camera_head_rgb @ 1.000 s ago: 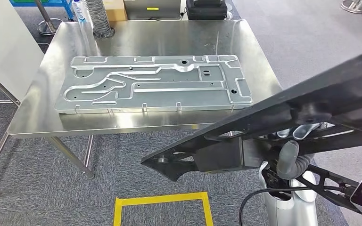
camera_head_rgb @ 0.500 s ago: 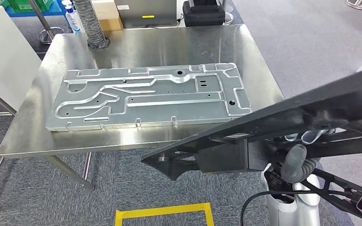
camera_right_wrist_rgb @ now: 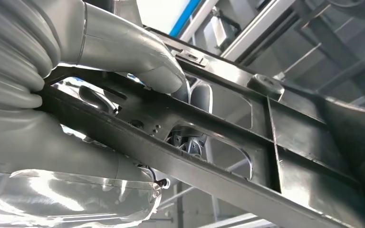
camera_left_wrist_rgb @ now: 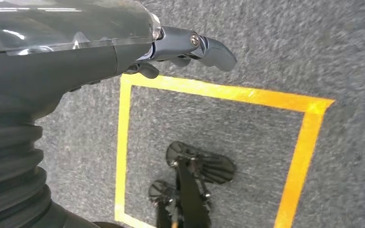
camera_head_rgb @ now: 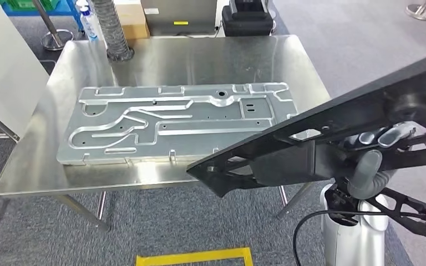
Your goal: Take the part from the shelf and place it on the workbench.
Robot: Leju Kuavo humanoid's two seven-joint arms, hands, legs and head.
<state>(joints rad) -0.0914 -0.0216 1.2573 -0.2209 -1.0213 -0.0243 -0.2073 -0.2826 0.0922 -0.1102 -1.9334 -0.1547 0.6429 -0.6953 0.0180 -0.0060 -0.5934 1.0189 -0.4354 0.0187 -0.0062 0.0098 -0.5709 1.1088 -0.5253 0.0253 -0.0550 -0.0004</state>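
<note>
The right hand (camera_head_rgb: 380, 145) has its fingers wrapped round the long black ribbed frame part (camera_head_rgb: 310, 144), thumb pressed across one bar in the right wrist view and the darker fingers (camera_right_wrist_rgb: 200, 97) curling through an opening from the other side. That frame part is up in the air, slanting from the right edge down towards the middle, and its pointed lower end overlaps the middle of the near edge of the shiny stainless-steel workbench (camera_head_rgb: 161, 55) as seen from the head; whether it touches the bench I cannot tell. Lying flat on the workbench is a large silver metal plate with raised channels and holes (camera_head_rgb: 172, 119). At the far edge stands a grey corrugated hose (camera_head_rgb: 110, 27), with a blue-and-white spray bottle (camera_head_rgb: 89, 25) and a brown cardboard box (camera_head_rgb: 132, 19) beyond; any labels there are too small to read. The left hand (camera_left_wrist_rgb: 171, 45) hangs over grey carpet with nothing in it, fingers loosely curled above a yellow tape square (camera_left_wrist_rgb: 218, 95) on the floor.
</note>
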